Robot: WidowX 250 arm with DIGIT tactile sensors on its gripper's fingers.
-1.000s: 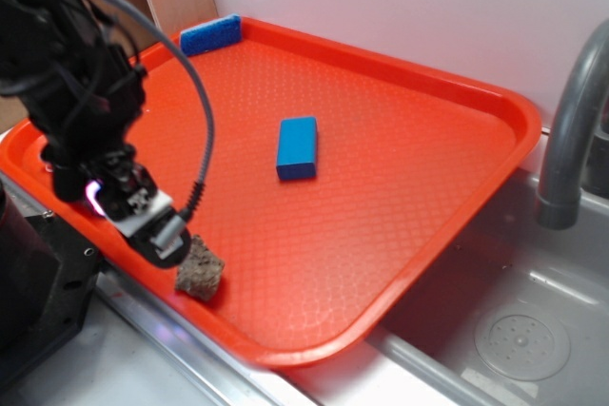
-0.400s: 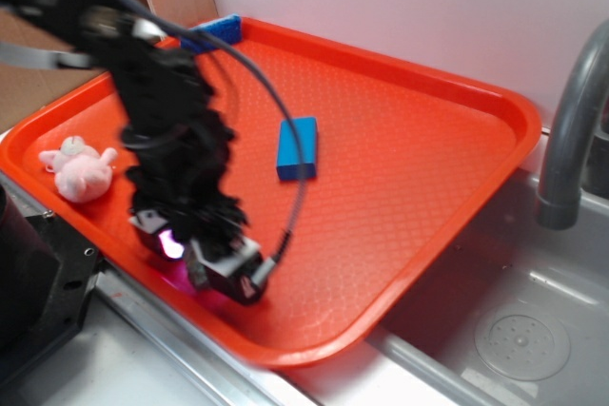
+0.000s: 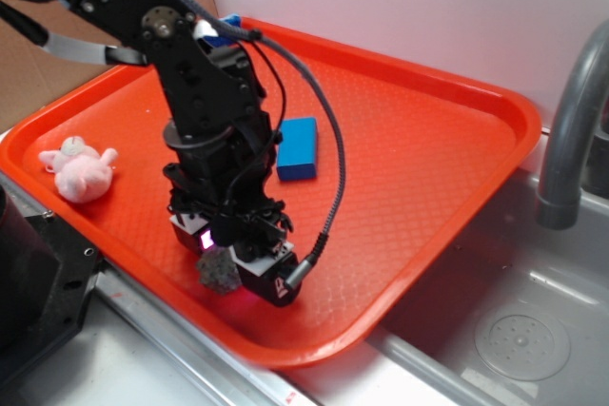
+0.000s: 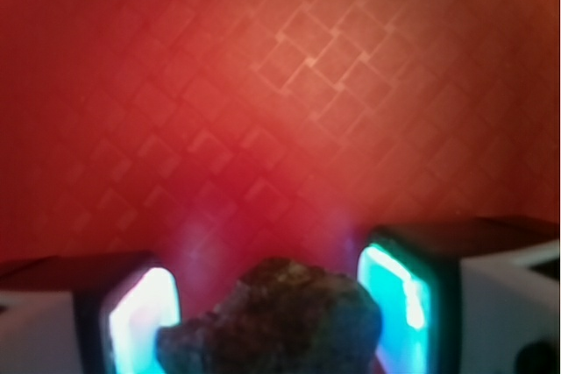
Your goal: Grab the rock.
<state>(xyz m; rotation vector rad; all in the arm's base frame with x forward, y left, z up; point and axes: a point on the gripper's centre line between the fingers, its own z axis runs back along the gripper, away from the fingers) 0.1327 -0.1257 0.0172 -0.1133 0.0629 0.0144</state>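
Since a second ago, the gripper point(image 3: 231, 259) has been lowered to the rock point(image 4: 280, 321) at the tray's 6 o'clock rim. The rock is seen between parted fingers point(image 4: 140, 317); closure appears pending, not confirmed.

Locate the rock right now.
The rock sits near the orange tray's front edge in the exterior view; the wrist view shows it between the fingers, bottom centre.
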